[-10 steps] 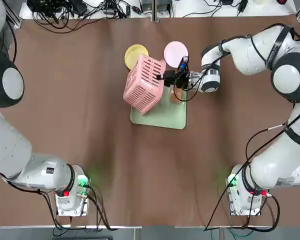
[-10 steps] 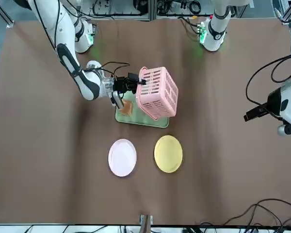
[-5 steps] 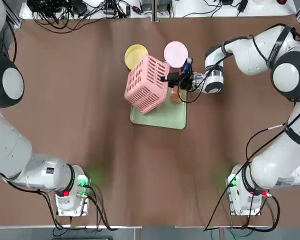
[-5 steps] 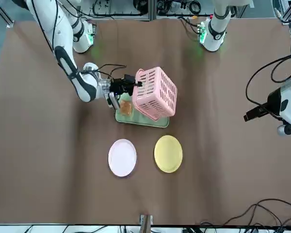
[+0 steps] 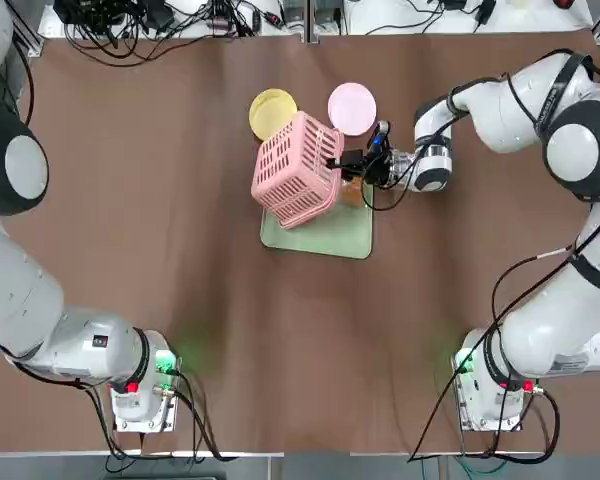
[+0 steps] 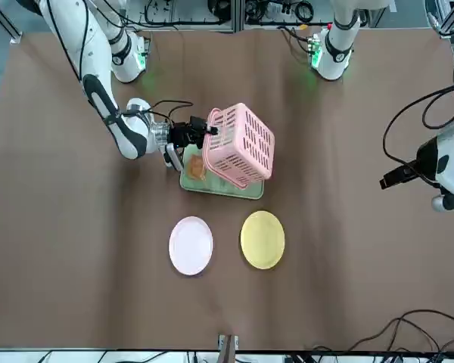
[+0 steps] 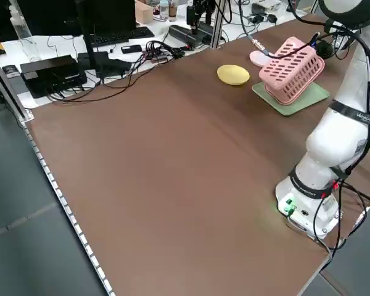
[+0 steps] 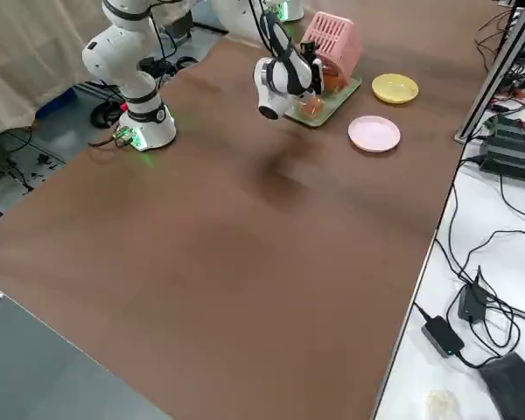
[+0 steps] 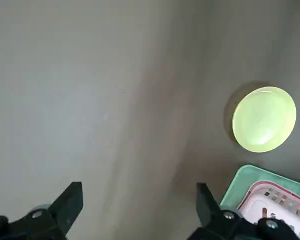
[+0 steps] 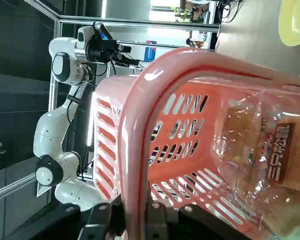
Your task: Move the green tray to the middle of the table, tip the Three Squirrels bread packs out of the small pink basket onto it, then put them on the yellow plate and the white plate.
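Pink basket (image 5: 298, 170) shifted slightly right, perhaps.

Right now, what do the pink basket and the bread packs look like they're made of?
The small pink basket looks like molded plastic with a slight gloss: thin slatted sides and a highlight along its smooth rim in the right wrist view. The bread packs seem wrapped in clear crinkly plastic film, glinting, with brown bread showing through.

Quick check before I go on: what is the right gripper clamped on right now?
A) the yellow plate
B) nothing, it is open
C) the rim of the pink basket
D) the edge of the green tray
C: the right gripper is shut on the rim of the small pink basket, holding it tipped over the green tray.
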Robot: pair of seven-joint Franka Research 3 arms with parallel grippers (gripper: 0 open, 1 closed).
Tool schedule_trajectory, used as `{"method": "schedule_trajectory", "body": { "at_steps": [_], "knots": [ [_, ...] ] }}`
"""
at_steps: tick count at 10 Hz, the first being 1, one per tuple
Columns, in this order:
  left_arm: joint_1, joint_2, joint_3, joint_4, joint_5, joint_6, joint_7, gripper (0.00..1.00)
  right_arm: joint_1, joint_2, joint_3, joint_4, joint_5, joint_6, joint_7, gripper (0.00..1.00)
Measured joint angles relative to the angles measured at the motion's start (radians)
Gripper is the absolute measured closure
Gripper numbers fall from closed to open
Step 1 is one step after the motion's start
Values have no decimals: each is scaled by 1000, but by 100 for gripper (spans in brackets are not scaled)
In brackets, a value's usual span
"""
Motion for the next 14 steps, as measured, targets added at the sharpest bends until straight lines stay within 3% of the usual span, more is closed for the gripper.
{"method": "schedule_trajectory", "body": {
  "at_steps": [3,9,14],
  "knots": [
    [0,0,0,0,0,0,0,0,-3,-19,-19,-15,-12,-6,-10,92],
    [0,0,-1,0,0,0,0,0,-4,-159,-39,-93,-16,33,24,92],
    [0,0,-1,0,0,0,0,0,-3,-164,-49,-108,-24,-5,22,92]
  ]
}}
